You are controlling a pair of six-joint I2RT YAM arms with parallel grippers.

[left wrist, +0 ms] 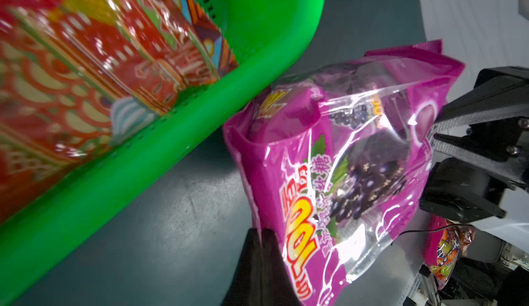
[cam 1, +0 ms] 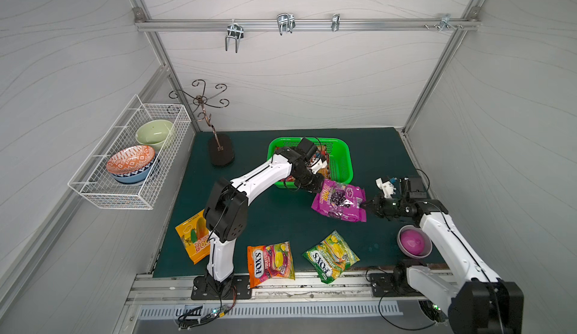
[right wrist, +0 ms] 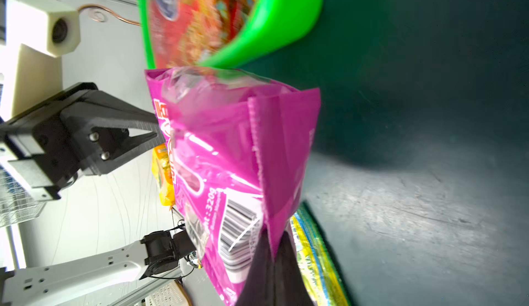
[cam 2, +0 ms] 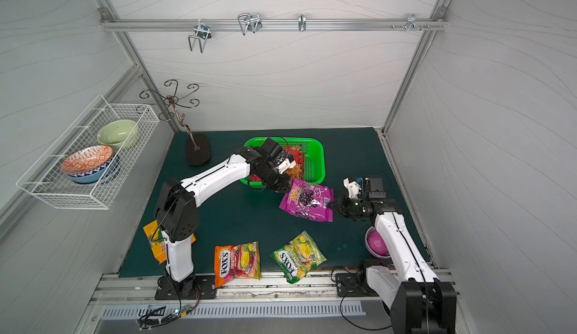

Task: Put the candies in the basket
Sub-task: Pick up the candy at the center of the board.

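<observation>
A purple grape candy bag (cam 1: 338, 201) (cam 2: 307, 201) hangs between my two grippers, just in front of the green basket (cam 1: 346, 160) (cam 2: 320, 160). My left gripper (cam 1: 321, 185) (left wrist: 262, 231) is shut on the bag's corner nearest the basket. My right gripper (cam 1: 363, 206) (right wrist: 274, 233) is shut on the opposite edge, by the barcode. A red candy bag (cam 2: 295, 154) (left wrist: 86, 61) lies inside the basket. On the mat near the front edge lie an orange FOX'S bag (cam 1: 270, 263), a green FOX'S bag (cam 1: 331, 256) and a yellow-orange bag (cam 1: 192, 238), the last partly behind the left arm.
A purple-lined bowl (cam 1: 413, 241) sits on the mat beside the right arm. A black-based copper mug tree (cam 1: 220, 151) stands at the back left. A white wire basket (cam 1: 131, 157) with bowls hangs on the left wall. Metal hooks hang from the back rail.
</observation>
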